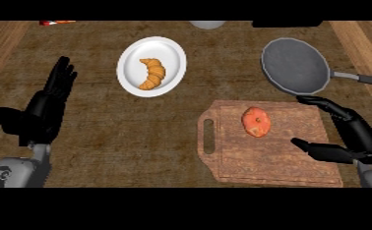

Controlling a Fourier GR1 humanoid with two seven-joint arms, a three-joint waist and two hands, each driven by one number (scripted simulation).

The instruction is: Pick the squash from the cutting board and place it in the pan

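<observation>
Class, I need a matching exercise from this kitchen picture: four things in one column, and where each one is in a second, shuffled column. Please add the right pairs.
Things:
1. croissant
2. squash
3. pan
4. left hand

Places:
A. on the cutting board
B. open, fingers up, at the view's left edge
C. on the white plate
D. on the counter beyond the board, handle pointing right

Pairs: 1-C, 2-A, 3-D, 4-B
</observation>
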